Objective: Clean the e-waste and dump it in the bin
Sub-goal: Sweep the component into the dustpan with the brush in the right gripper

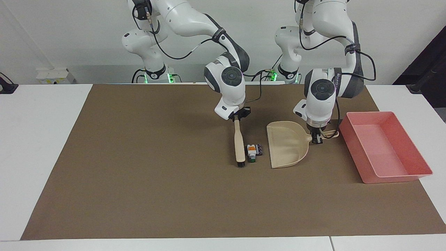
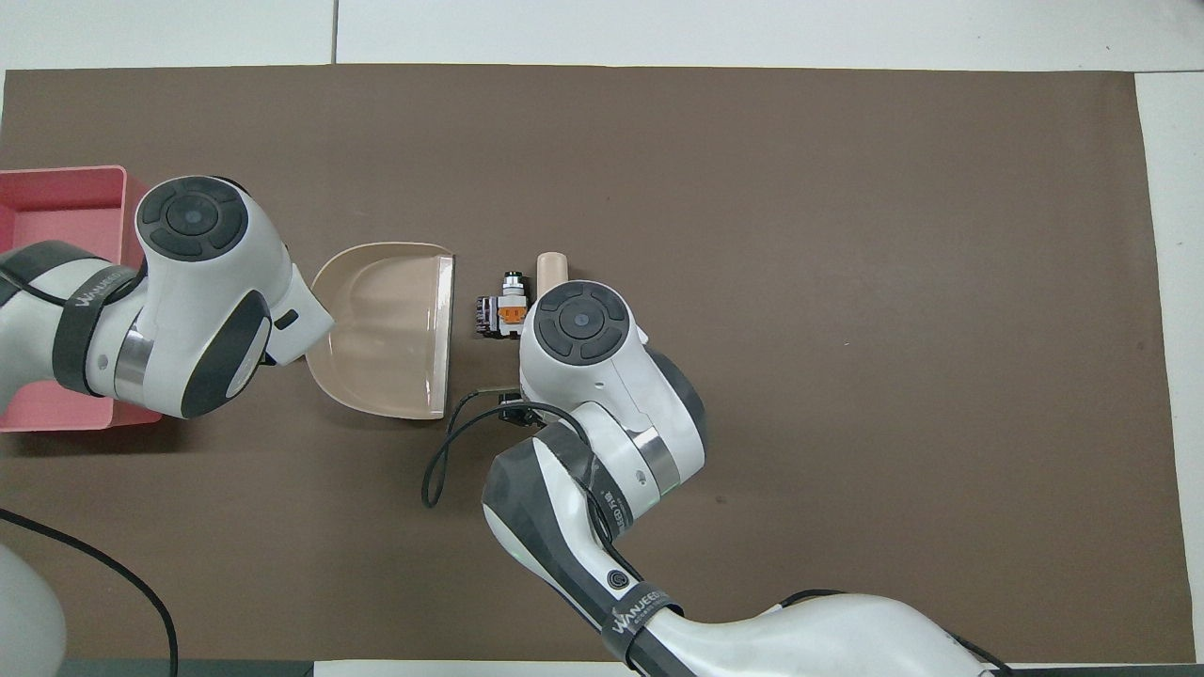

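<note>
Right claw point(image 1: 237, 119) clamped on the handle end of a beige brush point(image 1: 239, 143), hanging over the brown mat point(image 1: 139, 167) about midway along the desk point(image 1: 41, 139). Brush slanted away from the robots, dark bristle tip down on the mat, just beside the e-waste point(image 1: 252, 150) on the side toward the right arm's end; touching or not, cannot tell. In the overhead view, only the rounded brush end point(image 2: 550, 265) poking out past the right arm's wrist, close against the e-waste point(image 2: 503, 311).

E-waste lying on the mat between brush and dustpan point(image 1: 286, 143): white piece with orange patch and green tip, small black block against it on the dustpan side.

Left claw point(image 1: 317, 137) gripping the dustpan by its handle, fingers closed on it. Dustpan resting low on the mat, open mouth turned toward the e-waste, a narrow strip of mat between its lip and the scraps. From overhead, dustpan point(image 2: 386, 329) seen with its straight edge facing the e-waste, the left arm's wrist covering the handle.

Bin point(image 1: 383, 148), the pink tray, flat on the mat toward the left arm's end, just beside the dustpan handle, nothing visible inside. Corner of the bin point(image 2: 56, 193) showing overhead beside the left arm.
</note>
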